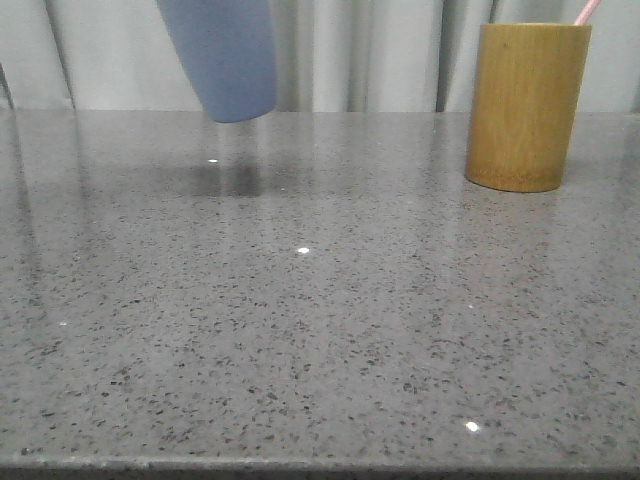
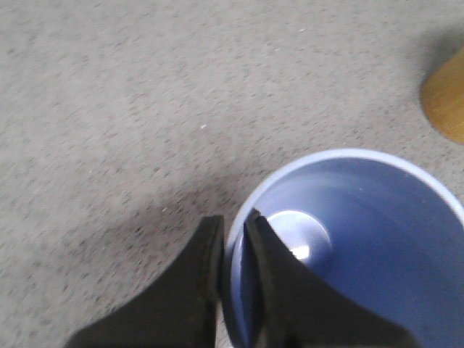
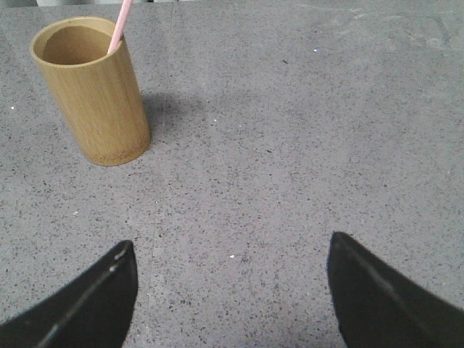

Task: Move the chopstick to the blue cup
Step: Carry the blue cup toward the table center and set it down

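1. While the blue cup (image 1: 225, 55) hangs clear of the grey speckled stone table (image 1: 320, 330) in the upper left of the front view, slightly tilted with its narrow base lowest, a faint dark reflection lies on the surface beneath it. At upper right stands the bamboo holder (image 1: 525, 105), a yellow-brown cylinder, with the pink chopstick (image 1: 588, 10) poking from its top at the frame edge. Pale curtains (image 1: 380, 55) hang behind.

2. Seen from the left wrist, the left gripper (image 2: 233, 239) pinches the matte blue cup's (image 2: 377, 239) rim, one black finger inside the wall and one outside. A corner of the bamboo holder (image 2: 446, 105) sits at the right edge, well apart.

3. Seen from the right wrist, the right gripper (image 3: 232, 283) has its black fingers spread wide, holding nothing, above bare table (image 3: 290, 130). The bamboo holder (image 3: 94, 94) stands upper left, the chopstick (image 3: 120, 25) leaning against its inner rim.
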### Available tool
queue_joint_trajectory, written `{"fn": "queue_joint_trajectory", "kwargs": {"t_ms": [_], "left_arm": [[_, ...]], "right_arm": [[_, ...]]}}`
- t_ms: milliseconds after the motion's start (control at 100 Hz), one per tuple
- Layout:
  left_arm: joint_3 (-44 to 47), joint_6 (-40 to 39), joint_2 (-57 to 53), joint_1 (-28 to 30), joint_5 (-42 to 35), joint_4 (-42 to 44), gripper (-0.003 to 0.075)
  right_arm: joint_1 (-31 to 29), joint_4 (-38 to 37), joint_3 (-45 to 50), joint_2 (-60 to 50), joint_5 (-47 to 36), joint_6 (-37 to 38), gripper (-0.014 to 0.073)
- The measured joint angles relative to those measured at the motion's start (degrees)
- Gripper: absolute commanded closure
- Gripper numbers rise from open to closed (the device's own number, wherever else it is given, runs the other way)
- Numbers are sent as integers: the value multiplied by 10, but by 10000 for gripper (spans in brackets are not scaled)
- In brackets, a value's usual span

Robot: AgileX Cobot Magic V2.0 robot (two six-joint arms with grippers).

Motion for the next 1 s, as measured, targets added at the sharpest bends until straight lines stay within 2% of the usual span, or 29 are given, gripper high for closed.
{"fn": "queue_joint_trajectory", "kwargs": {"t_ms": [410,820,910,1000], "left_arm": [[-43,0,96,-35,9,7,739],[-45,0,105,-42,11,7,736],[-45,0,105,-42,11,7,685],[-45,0,105,-42,11,7,563]], "right_arm": [[0,0,0,0,0,0,43],[0,0,0,0,-2,0,43],[0,0,0,0,-5,0,43],[0,0,0,0,-6,0,43]]}}
